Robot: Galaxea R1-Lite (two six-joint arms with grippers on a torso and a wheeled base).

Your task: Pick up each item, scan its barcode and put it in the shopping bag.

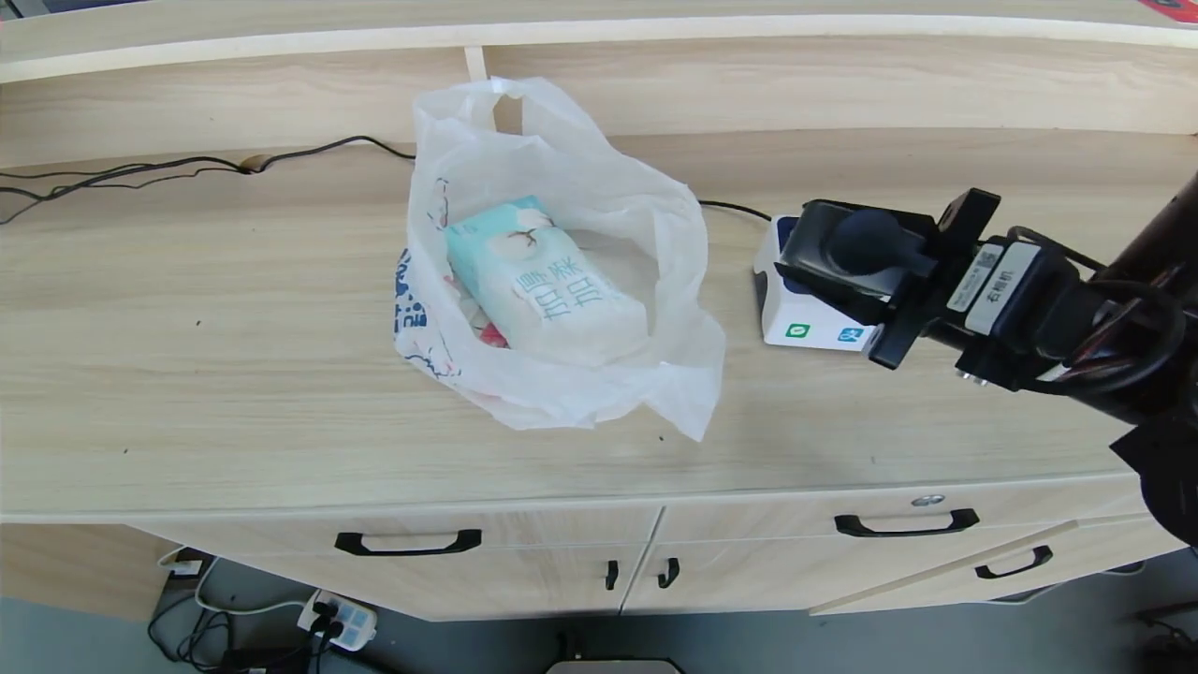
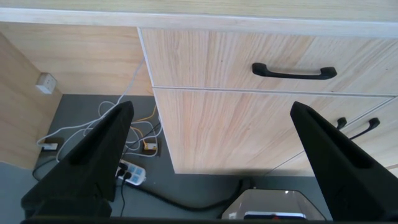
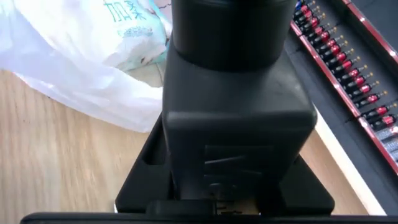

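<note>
**Q:** Item location and gripper status?

**A:** The tissue pack (image 1: 543,281) lies inside the shopping bag (image 1: 562,140), mid-counter (image 1: 187,328). The right gripper (image 1: 927,281) is clamped on the black scanner (image 1: 856,248), held by the white box (image 1: 796,323) near the counter's right end. The left gripper (image 2: 211,109) hangs out past the counter's front edge, above its top, fingers apart, nothing between them.

**Q:** Handling properties?

**A:** The pack is judged light, soft and compressible, with a slick film wrap. Grip it across the short width at mid-length, using moderate force. The bag looks thin and limp, so its walls probably give no support.

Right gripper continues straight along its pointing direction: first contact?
Probably the shopping bag, touched first by the scanner held in the right gripper; height is unclear, so it might pass over.
</note>
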